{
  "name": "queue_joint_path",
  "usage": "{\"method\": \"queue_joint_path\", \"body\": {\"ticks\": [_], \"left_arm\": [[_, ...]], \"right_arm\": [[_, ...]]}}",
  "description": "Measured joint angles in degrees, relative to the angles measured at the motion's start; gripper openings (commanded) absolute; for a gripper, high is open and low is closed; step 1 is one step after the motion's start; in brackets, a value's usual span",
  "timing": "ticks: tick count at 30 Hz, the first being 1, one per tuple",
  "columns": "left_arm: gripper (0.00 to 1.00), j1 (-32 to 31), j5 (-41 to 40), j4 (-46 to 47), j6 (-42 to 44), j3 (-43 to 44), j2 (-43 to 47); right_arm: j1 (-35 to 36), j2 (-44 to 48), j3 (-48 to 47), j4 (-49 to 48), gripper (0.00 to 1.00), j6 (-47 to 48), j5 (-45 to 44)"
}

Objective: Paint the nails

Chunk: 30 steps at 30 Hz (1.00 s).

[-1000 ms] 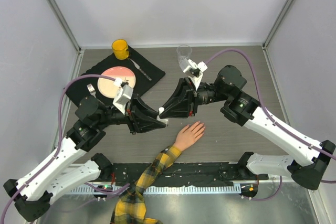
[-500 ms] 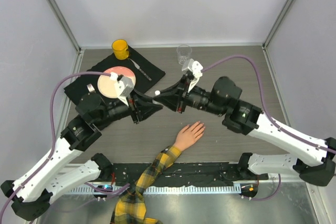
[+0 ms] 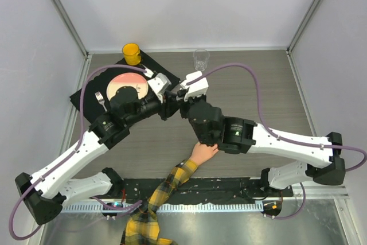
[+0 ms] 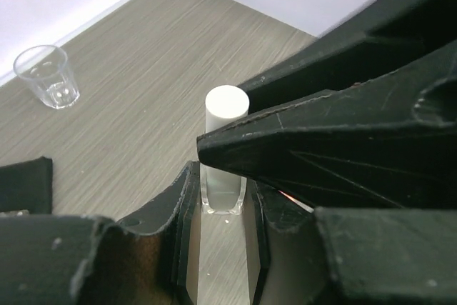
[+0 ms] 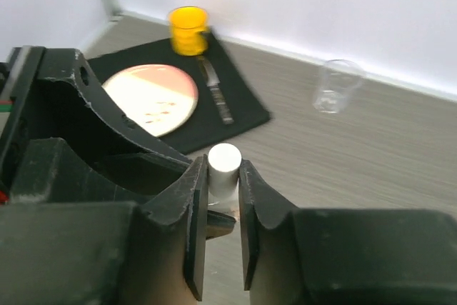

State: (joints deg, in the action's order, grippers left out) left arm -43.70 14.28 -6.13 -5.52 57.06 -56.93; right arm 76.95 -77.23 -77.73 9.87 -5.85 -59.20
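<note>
Seen from above, two black-and-white robot arms meet over the middle of a grey wood-grain desk [image 3: 275, 96] walled in by pale panels. The left claw [image 4: 221, 208] is closed narrowly on the body of a small clear bottle [image 4: 223, 189], held upright. The right claw [image 5: 223, 176] pinches the bottle's white cap [image 5: 223, 161] from both sides. The mannequin hand [image 3: 202, 154] lies near the middle, close to the desk's near edge, with its plaid sleeve [image 3: 157, 196] trailing off that edge. The right arm crosses over its fingers, so the nails cannot be made out. At far left a black mat [image 3: 166, 76] carries a plate [image 3: 127, 87], a fork [image 3: 100, 98] and a yellow cup [image 3: 131, 54]. A clear glass [image 3: 200, 59] stands by the far edge. Bare wood shows on the right.
</note>
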Motion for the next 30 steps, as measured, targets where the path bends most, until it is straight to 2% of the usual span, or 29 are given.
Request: {"method": "queue_joint_path", "body": {"ticks": [3, 6, 13, 17, 23, 30], "left_arm": [[0.0, 0.76, 3.37, 0.61, 0.39, -0.66, 1.53], [0.0, 2.21, 8.87, 2.05, 0.0, -2.89, 4.02], [0.0, 4.42, 23.37, 4.17, -4.0, -5.22, 9.77], [0.0, 4.7, 32.57, 9.22, -10.51, -6.12, 12.07], [0.0, 4.72, 40.37, 15.8, -18.69, -6.86, 12.83], [0.0, 4.72, 44.89, 19.76, -23.19, -6.86, 12.37]], "right_arm": [[-2.08, 3.89, 1.33, 0.76, 0.53, 0.17, 11.67], [-5.33, 9.4, 3.72, 1.44, 0.6, -0.2, 27.63], [-17.84, 16.92, 6.69, 3.08, 0.57, -1.73, 67.34], [-21.99, 16.85, 7.32, 2.64, 0.53, -3.41, 84.65], [-23.67, 16.79, 8.17, -1.68, 0.5, -6.88, 99.51], [-24.87, 15.65, 8.2, -7.74, 0.51, -11.08, 106.92]]}}
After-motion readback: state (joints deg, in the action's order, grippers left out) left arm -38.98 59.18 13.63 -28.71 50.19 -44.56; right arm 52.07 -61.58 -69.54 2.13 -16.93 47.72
